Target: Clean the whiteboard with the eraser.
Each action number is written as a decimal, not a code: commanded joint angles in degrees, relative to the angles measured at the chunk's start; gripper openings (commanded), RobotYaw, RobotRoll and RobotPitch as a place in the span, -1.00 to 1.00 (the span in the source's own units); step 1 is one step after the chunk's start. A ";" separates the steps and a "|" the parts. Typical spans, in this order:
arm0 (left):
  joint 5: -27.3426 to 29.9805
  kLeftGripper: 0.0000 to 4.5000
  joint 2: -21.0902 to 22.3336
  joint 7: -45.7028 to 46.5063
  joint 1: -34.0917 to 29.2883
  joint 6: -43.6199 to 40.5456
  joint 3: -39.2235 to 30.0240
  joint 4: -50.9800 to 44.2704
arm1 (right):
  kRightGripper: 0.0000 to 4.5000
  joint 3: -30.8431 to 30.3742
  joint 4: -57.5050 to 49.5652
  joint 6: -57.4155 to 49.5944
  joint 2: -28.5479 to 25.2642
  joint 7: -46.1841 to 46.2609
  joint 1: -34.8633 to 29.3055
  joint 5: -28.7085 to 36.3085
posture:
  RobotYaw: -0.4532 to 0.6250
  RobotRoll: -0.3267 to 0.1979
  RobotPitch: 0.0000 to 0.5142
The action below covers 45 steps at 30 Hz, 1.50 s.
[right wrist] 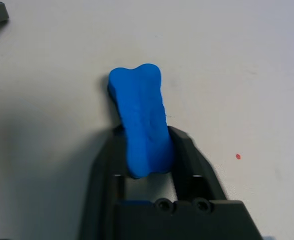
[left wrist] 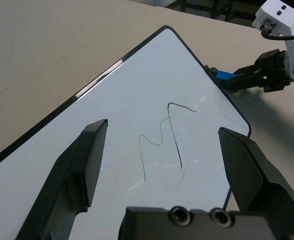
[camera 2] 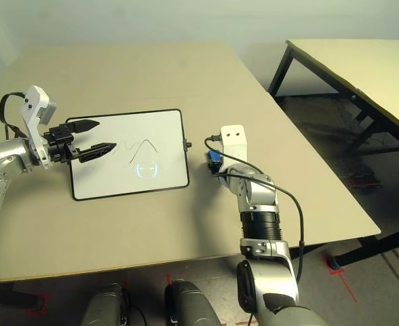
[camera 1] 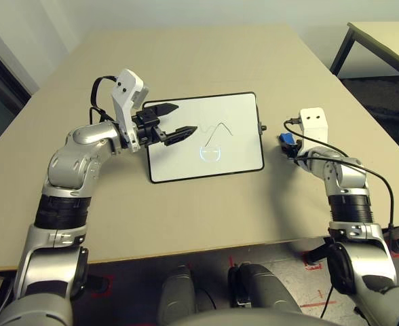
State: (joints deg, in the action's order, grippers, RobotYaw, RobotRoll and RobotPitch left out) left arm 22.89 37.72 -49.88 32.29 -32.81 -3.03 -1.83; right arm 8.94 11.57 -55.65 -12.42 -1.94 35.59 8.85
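Gripped eraser (right wrist: 141,110) in right gripper (right wrist: 146,131), fingers closed in on its sides, just off whiteboard's (camera 1: 237,159) right edge, near table (camera 1: 206,61). Spread left gripper (camera 1: 187,117) wide, holding nothing, above whiteboard's left part. Saw dark and green marker lines (left wrist: 161,142) on whiteboard.

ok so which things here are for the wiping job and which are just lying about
For the job:
- whiteboard, with pen lines on it
- blue eraser, between the right gripper's fingers
- left gripper, open over the board

Just about:
- second table off to the right
- red tape marks on the floor
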 commanded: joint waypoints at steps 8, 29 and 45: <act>-0.67 1.00 0.31 -1.47 0.30 -1.13 2.78 -0.13 | -0.73 -6.09 -5.85 -2.99 -9.11 -11.66 4.99 1.56 | -0.23 0.25 -0.71; -1.61 1.00 -0.05 -2.71 2.31 -2.15 5.38 1.19 | -0.74 -39.06 -16.16 -9.83 -16.61 -35.73 14.24 0.57 | -0.24 0.25 -0.66; -1.60 1.00 0.22 -2.78 1.18 -3.87 5.70 -0.26 | -0.74 -41.65 -12.59 -6.84 -15.04 -38.28 16.55 -4.55 | -0.24 0.25 -0.62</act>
State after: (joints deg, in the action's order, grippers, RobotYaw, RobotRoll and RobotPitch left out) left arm 21.76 37.57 -52.40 34.28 -36.05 1.71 -1.41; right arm -30.17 1.54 -59.47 -27.35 -39.17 54.27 3.92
